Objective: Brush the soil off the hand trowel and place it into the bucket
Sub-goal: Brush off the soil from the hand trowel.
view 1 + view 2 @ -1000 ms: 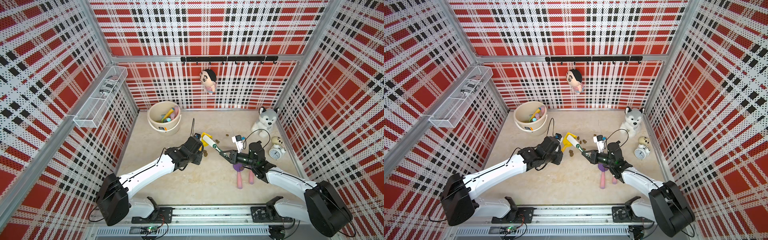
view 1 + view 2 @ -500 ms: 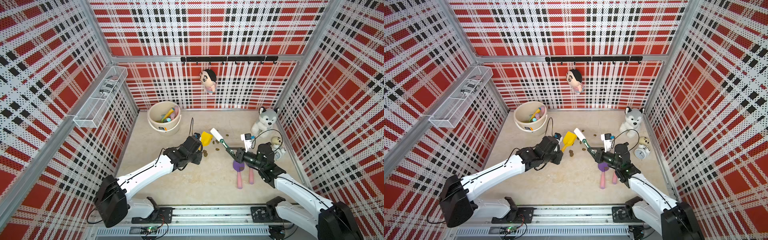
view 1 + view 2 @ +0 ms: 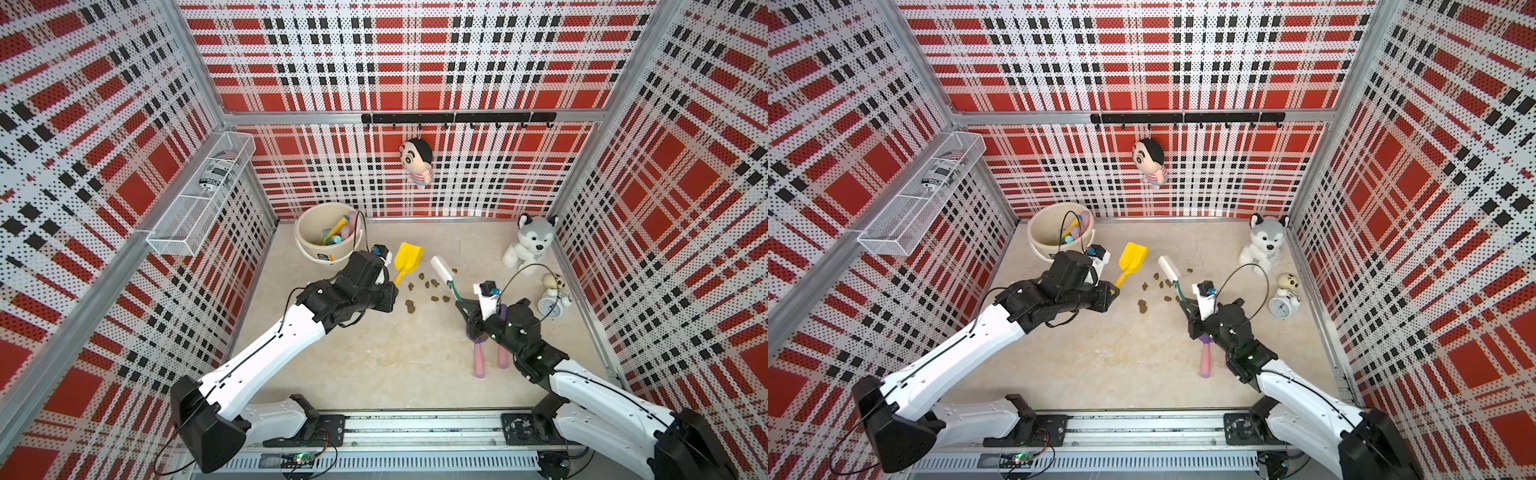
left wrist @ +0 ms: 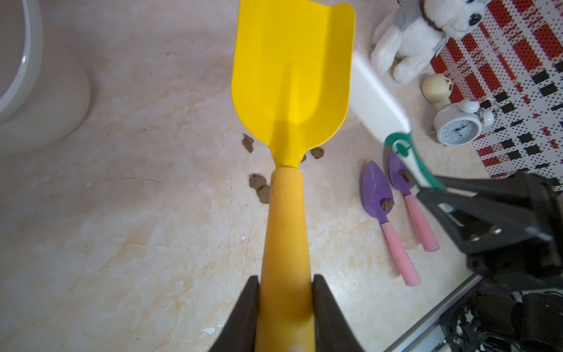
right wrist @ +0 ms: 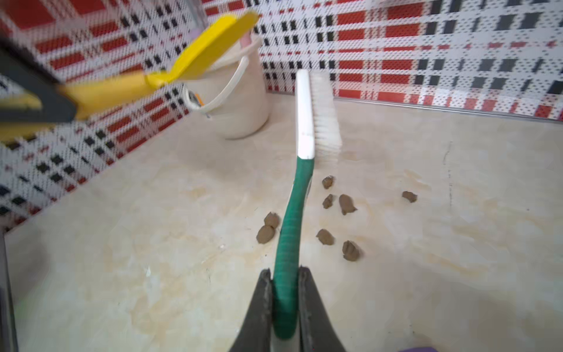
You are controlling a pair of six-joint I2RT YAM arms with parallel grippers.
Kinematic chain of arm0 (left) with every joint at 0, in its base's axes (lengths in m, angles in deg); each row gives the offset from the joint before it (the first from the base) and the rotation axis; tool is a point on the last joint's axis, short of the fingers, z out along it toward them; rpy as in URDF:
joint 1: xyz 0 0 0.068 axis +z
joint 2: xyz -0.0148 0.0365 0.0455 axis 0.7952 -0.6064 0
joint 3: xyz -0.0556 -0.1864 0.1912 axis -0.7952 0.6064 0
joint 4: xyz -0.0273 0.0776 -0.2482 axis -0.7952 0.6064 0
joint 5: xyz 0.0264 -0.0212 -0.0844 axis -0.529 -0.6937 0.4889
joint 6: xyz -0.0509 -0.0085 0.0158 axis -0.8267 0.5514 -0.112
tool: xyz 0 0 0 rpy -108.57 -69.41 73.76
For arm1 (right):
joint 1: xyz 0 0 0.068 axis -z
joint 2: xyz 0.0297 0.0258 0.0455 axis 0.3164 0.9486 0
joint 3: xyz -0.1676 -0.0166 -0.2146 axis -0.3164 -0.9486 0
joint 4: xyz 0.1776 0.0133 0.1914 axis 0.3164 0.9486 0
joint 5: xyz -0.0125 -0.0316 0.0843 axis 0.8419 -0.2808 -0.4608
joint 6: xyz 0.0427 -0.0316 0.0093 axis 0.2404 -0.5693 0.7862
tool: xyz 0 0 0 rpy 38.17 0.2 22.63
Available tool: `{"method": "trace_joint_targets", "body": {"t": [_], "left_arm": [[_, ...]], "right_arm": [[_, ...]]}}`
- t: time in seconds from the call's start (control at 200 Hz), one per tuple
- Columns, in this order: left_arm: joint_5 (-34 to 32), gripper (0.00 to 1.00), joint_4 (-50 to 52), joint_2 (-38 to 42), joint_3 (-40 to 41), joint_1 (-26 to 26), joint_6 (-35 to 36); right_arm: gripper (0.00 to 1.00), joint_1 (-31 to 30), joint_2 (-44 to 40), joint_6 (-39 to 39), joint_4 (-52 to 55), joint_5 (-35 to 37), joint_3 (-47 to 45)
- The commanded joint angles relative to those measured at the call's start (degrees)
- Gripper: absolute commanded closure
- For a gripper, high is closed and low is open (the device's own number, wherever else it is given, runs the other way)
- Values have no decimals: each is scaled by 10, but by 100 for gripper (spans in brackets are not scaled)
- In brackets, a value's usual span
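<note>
1. Yellow plastic catches our eye first: the hand trowel (image 4: 292, 76), its handle clamped between the jaws of the left end effector (image 4: 285, 304). The blade is raised off the table (image 3: 374, 374), and the face we see carries no lumps.
2. Our right end effector (image 5: 285, 292) is closed tight on the green handle of the brush (image 5: 305, 115). Its white bristle head is lifted and points toward 11 o'clock in both top views.
3. We see the brush head near the trowel blade but apart from it, at about 3 o'clock of the blade.
4. We find the soil (image 3: 410, 306) scattered on the table as olive-brown lumps, at about 5 o'clock of the blade, between the two end effectors.
5. We place the bucket (image 3: 305, 249) at 10 o'clock on the table, with several coloured handles inside it.
6. Two purple trowels (image 4: 377, 189) with pink handles lie side by side by our right arm. In the left wrist view each blade bears a lump.
7. We note a husky plush (image 3: 530, 245) at 2 o'clock and an alarm clock (image 3: 550, 305) at 3 o'clock.
</note>
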Motion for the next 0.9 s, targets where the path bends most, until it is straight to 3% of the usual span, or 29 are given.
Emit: {"method": "trace_joint_targets", "body": {"t": [0.0,0.331,0.646,0.897], "left_arm": [[16,100,57,2,-21,8,-8],[23,100,97,-17,3,9,1],[13,100,117,-37,10,14,5],[19,100,121,-52,16,15,5]], "right_arm": [[100,-73,37,-164,14,122,39],[100,-236,125,-449,-4,359,98],[100,-307,186,-710,-141,506,82],[100,-315,201,-752,-183,509,80]]}}
